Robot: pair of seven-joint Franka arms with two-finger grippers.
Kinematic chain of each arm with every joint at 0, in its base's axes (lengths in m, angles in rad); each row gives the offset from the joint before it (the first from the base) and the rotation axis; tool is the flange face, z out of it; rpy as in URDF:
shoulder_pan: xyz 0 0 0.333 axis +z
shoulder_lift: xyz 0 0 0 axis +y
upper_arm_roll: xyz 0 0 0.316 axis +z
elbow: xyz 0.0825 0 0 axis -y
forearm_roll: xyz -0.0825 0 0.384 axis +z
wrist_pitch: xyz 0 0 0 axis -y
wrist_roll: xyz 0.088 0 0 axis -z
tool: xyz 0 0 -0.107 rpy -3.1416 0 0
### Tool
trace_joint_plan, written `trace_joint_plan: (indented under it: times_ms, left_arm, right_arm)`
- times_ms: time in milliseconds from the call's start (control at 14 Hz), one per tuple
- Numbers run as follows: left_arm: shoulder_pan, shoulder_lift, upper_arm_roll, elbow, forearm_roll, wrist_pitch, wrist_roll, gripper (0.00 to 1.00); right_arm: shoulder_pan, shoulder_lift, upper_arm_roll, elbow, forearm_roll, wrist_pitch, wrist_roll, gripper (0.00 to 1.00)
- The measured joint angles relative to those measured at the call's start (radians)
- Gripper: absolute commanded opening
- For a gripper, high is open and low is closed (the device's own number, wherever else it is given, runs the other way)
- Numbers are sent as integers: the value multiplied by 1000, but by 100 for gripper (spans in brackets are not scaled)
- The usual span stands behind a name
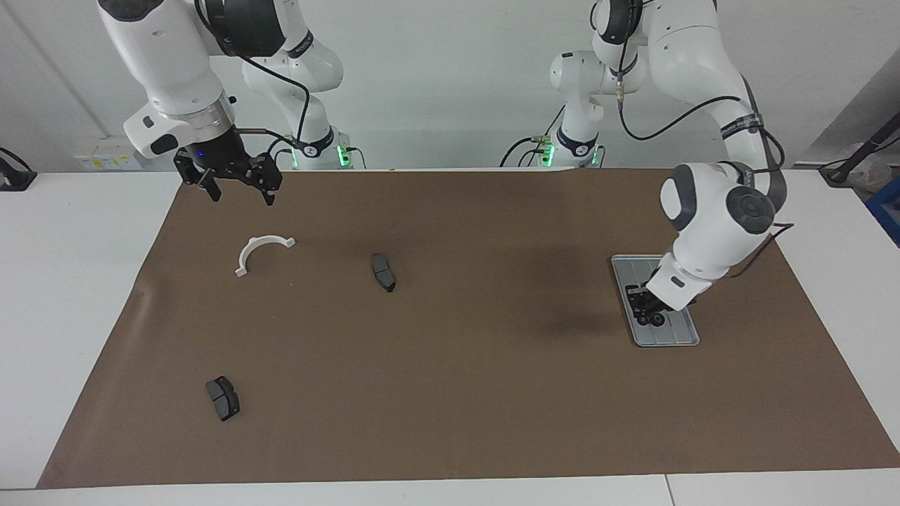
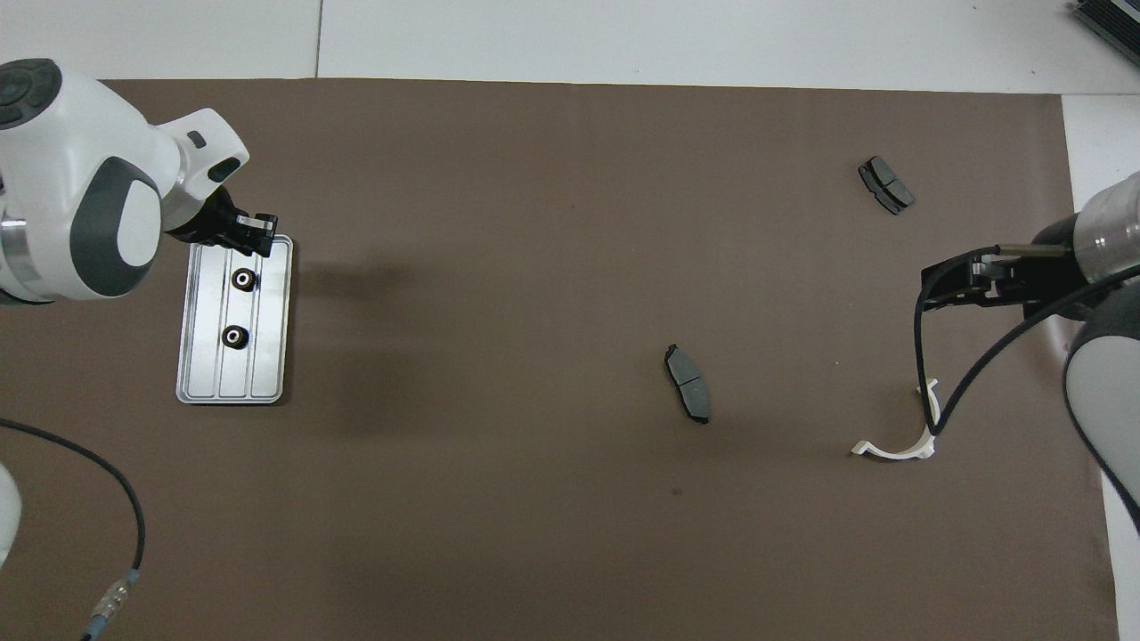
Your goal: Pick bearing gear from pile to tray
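**Inspector:** Left gripper first. State of the fingers?

**Assistant:** Drawn together, tips still a little apart. It hangs low over the tray, at the end farther from the robots. Whether a small ring is pinched between the tips cannot be told — the fingers and the rings are both black and overlap in the facing view.

**Inspector:** What lies in the tray?

**Assistant:** Two black round rings in the overhead view, one just by the gripper's tips, the other nearer to the robots. The tray itself sits flat on the brown mat, toward the left arm's end of the table.

**Inspector:** Right gripper?

**Assistant:** Fingers spread wide, holding nothing. The arm waits, raised over the mat's edge at its own end, above the white half-ring bracket.

**Inspector:** The remaining parts?

**Assistant:** One dark grey pad lies near mid-table, well apart from the bracket. A second pad lies farther from the robots — toward the right arm's end.
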Motion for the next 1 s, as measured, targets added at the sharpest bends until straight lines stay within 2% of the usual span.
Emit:
trace_joint_plan:
  times_ms: [215,358,501,859,931,1003]
  left_arm:
    - [89,-41,0,-126,0,1,187,12]
    - [119,-69,0,-200,-1,25,254,17]
    - [126,-85,-1,-236,-1,39,272,23]
    - [129,-109,-1,-287,-1,45,287,26]
    - [133,-112,-1,-291,-1,45,296,29]
    - [139,-116,0,-295,-1,46,310,43]
  right_arm:
    - [0,0,0,0,0,0,0,100]
    - [0,0,0,0,0,0,0,100]
    - [0,0,0,0,0,0,0,100]
    - [0,0,0,0,0,0,0,100]
    - [0,0,0,0,0,0,0,100]
    - [0,0,0,0,0,0,0,100]
